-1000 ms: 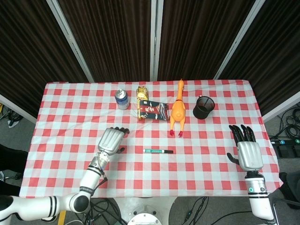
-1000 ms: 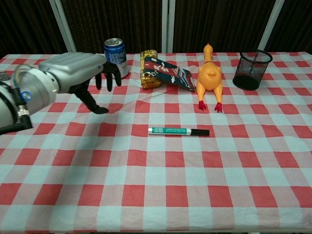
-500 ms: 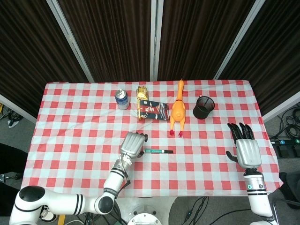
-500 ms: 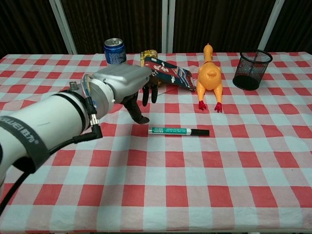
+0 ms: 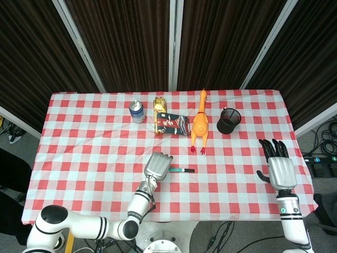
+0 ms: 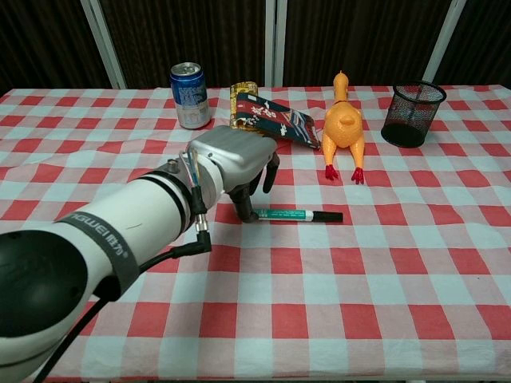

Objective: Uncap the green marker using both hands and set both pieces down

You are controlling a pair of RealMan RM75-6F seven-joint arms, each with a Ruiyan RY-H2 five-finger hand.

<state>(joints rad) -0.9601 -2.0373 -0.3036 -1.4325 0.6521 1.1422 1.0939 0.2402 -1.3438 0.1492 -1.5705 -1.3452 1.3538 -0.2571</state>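
left hand [image 6: 239, 163] fingers half curled, empty, thumb at the barrel end of the green marker [image 6: 291, 215], mid-table toward near edge. light, stiff, slick; likely rolls. pinch barrel; cap for right hand [image 5: 280, 169], fingers spread, right edge.

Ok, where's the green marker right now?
The marker lies flat mid-table in the chest view, in front of the rubber chicken, with the left hand over its green end.

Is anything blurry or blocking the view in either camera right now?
Head view: sharp, evenly lit, green marker partly covered by the left hand. Chest view: the left arm looms large, slightly soft, filling the lower left; the marker stays crisp.
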